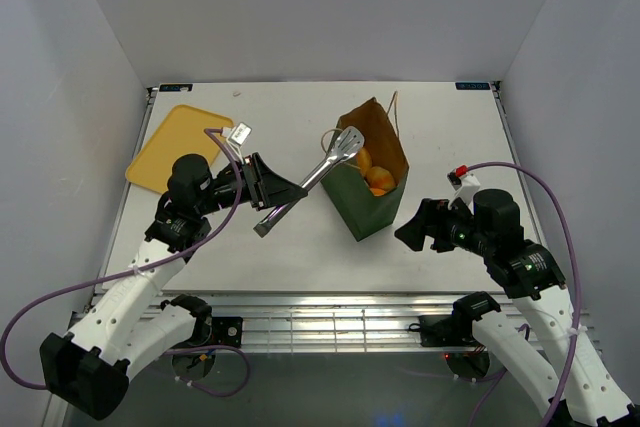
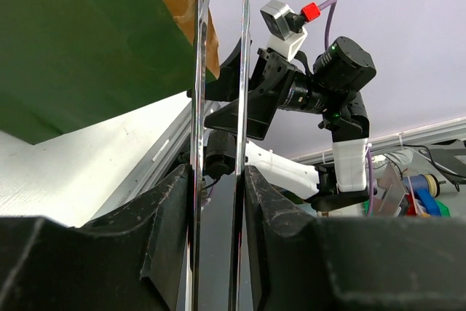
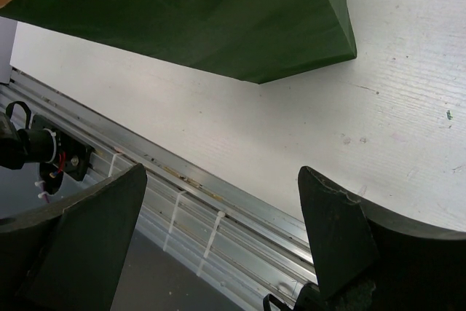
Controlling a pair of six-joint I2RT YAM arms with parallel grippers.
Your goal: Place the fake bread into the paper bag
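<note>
Place: probably robot lab | white-walled booth (image 1: 320,7), aluminium rail (image 1: 330,322)

Left gripper (image 2: 218,183) pinches the metal tongs (image 2: 244,71), blades pointing up beside the green paper bag (image 2: 80,41), right arm (image 2: 324,85) beyond.

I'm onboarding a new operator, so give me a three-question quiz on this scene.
1. True or false: the yellow tray holds a bagel.
2. What does the left gripper hold? A) metal tongs B) a roll C) nothing
3. Fill in: the fake bread lies inside the ___.
Key: 1 false; 2 A; 3 paper bag.
</note>
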